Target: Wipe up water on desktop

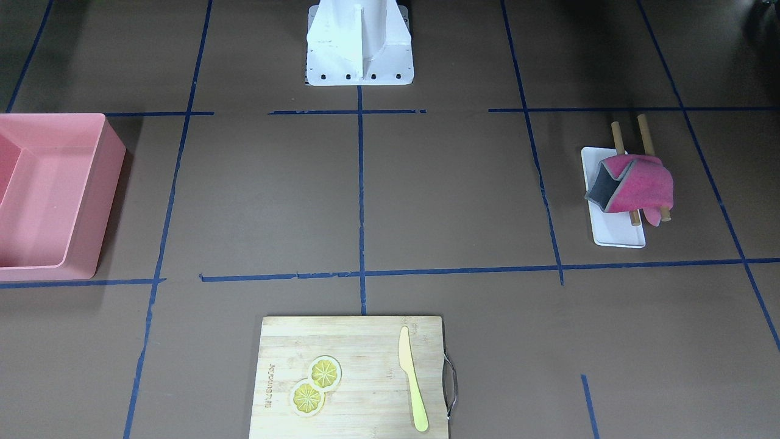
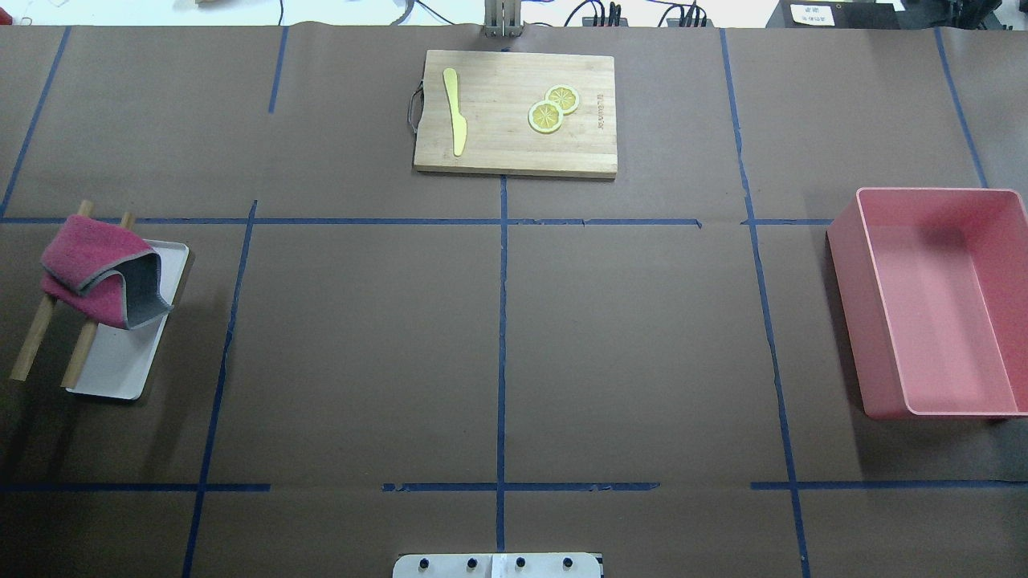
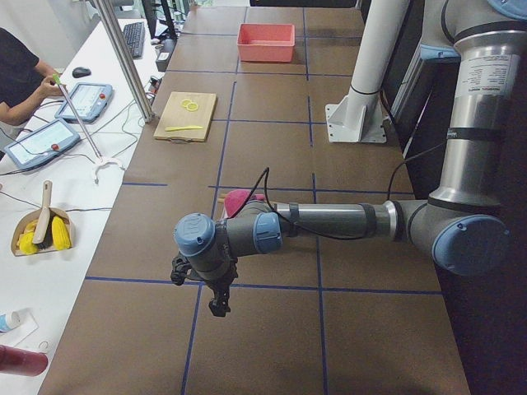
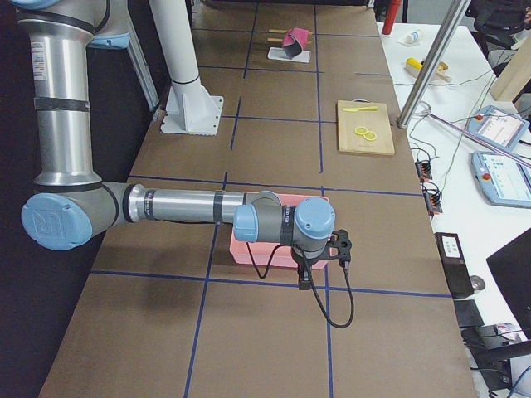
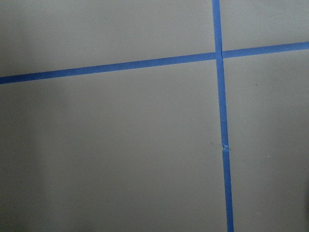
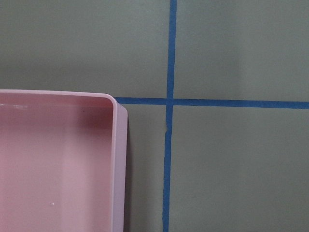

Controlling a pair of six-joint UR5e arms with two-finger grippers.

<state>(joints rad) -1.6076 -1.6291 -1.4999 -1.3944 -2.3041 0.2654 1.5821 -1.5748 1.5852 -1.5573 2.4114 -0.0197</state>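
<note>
Wiping apparently not begun. Likely next: bringing left jaws onto pink cloth [image 2: 80,249] draped over wooden rods [image 1: 645,134], then across worktop [image 2: 361,337]. Spread or closure of left and right jaws: both wide open.

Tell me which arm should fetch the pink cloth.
Left. The cloth sits at the white tray on the robot's left, near the left gripper; the right gripper hangs by the pink bin.

A broad, flat, matte dark-brown desktop [image 2: 361,353] lies level, filling the overhead view from edge to edge. Thin blue tape lines [image 2: 502,321] cross it, marking its surface into large rectangles.
</note>
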